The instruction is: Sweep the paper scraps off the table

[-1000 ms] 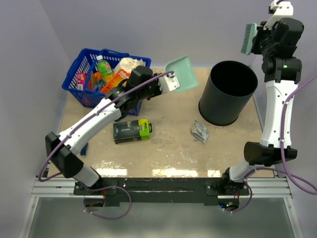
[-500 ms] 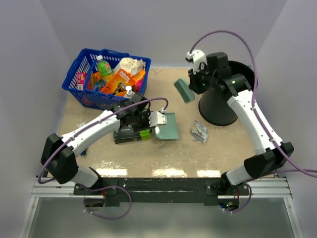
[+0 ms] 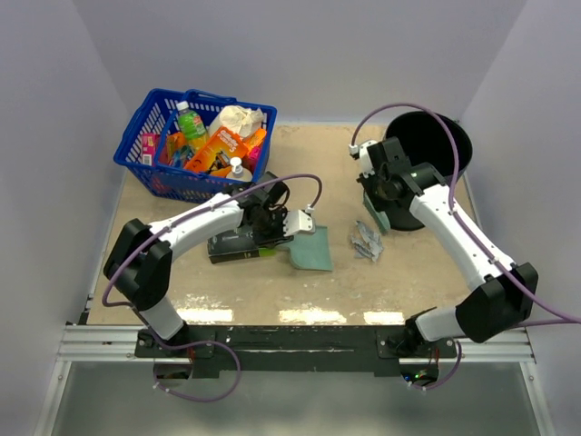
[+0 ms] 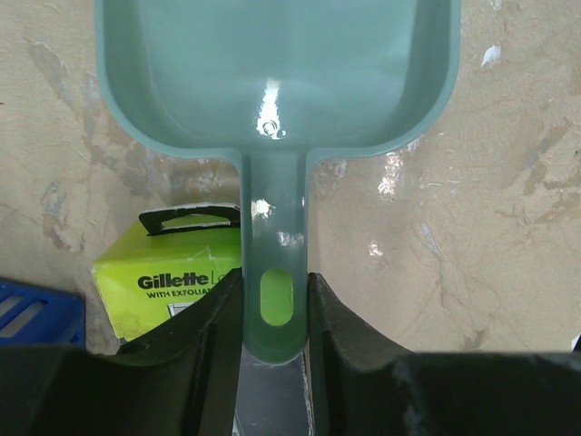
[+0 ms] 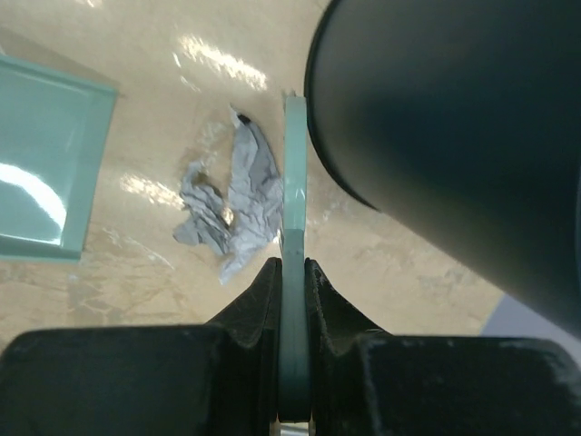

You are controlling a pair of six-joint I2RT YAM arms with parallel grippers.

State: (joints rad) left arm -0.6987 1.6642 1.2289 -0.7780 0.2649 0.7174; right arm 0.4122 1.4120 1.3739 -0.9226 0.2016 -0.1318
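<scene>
Paper scraps [image 3: 366, 242]: bracketed for 1 sweep, dustpan [image 3: 310, 247] clamped low by left gripper [image 4: 275, 295] on their left, brush [image 5: 294, 227] pinched by right gripper [image 5: 292, 272] just right

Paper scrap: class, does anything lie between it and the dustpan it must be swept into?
Nothing visible does. Only bare table separates the paper scrap from the dustpan. The brush stands on the scrap's other side, beside the bin.

I see a glossy plastic dustpan [image 4: 272, 73], crumpled grey paper scraps [image 5: 231, 204], and a faintly shiny speckled tabletop [image 4: 490, 182].
</scene>
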